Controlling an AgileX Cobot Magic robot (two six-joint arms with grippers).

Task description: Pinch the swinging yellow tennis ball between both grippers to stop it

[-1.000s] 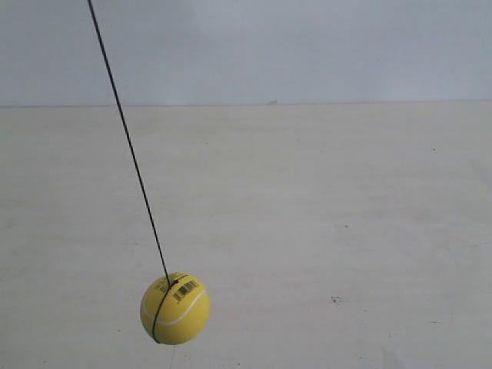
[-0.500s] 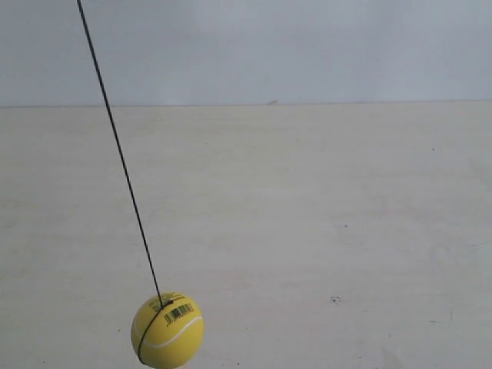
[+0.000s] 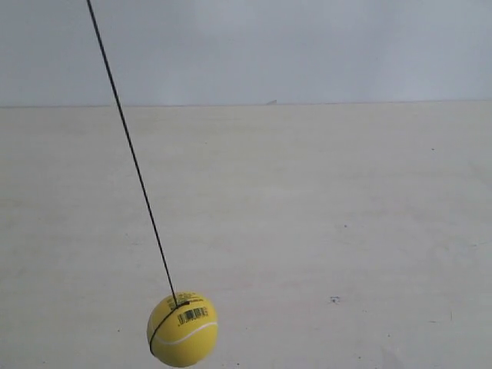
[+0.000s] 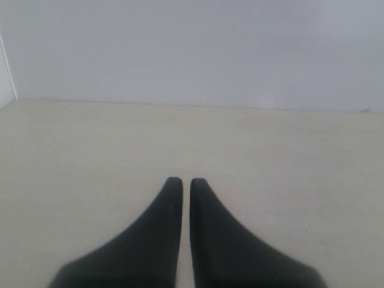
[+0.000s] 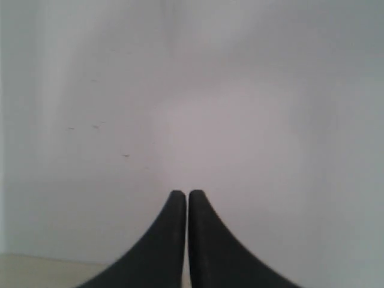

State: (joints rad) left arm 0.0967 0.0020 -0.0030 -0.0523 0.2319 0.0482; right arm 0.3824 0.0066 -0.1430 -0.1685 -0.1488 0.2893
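The yellow tennis ball (image 3: pixel 183 328) hangs low at the exterior view's lower left on a thin dark string (image 3: pixel 131 154) that slants up to the top edge. Its barcode sticker, white seam and black band face the camera. Neither arm shows in the exterior view. My left gripper (image 4: pixel 181 181) is shut, its two black fingers side by side with a hairline gap, pointing over the pale table with nothing between them. My right gripper (image 5: pixel 183 194) is also shut and empty, pointing at a blank white wall. The ball appears in neither wrist view.
A pale beige table (image 3: pixel 323 215) fills the exterior view up to a white wall (image 3: pixel 307 46). The left wrist view shows the same table (image 4: pixel 90 150) and wall, with a wall corner (image 4: pixel 7 66) at one side.
The ball swung left and lower half a second ago, then back right; it now hangs a little right of and below where it was one second ago.
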